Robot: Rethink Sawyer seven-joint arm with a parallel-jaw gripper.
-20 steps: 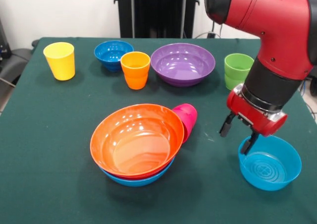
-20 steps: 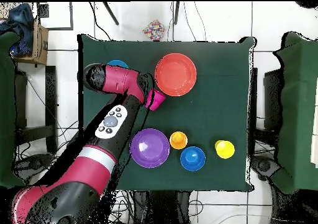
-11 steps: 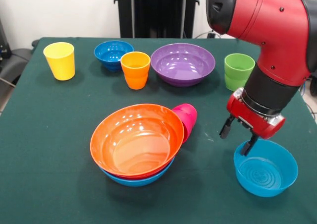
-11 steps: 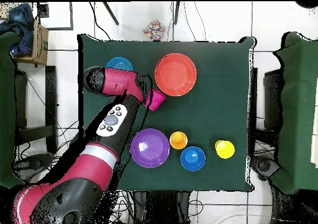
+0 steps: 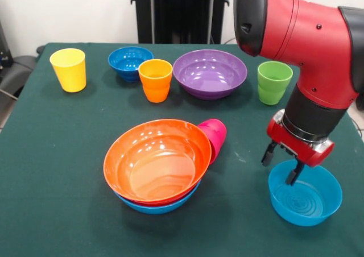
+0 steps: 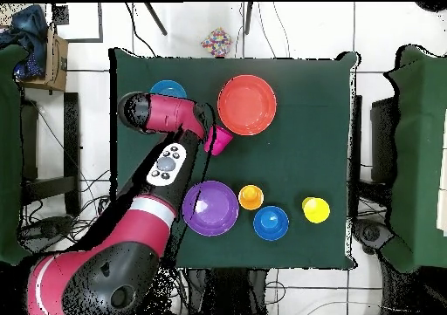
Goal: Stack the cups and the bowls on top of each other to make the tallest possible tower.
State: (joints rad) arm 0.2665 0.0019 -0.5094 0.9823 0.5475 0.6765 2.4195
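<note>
Since a second ago, the gripper [image 5: 281, 165] has been shifted toward the right of the front view and lowered, and the small light-blue bowl [image 5: 305, 193] has been slid a little leftward and nearer the camera. The gripper's two fingers are held apart, straddling the far-left rim of that bowl: one fingertip is seen just outside the wall, the other dipped inside. Whether the rim is touched cannot be told.

Near the middle of the green table [image 5: 57, 171], the tower [image 5: 157, 165] is made of a large orange bowl nested in a red layer and a light-blue bowl at the bottom. The pink cup [image 5: 215, 137] is lying tipped against the tower's right side, touching it.

Along the far side, from left to right in the front view, the yellow cup [image 5: 69, 69], dark-blue bowl [image 5: 129, 62], orange cup [image 5: 155, 79], purple bowl [image 5: 210, 73] and green cup [image 5: 273, 82] are standing upright. The orange cup is set just in front of the dark-blue bowl, beside the purple bowl.

From overhead, the arm [image 6: 166, 176] is seen stretched across the table's left part, covering the green cup.
</note>
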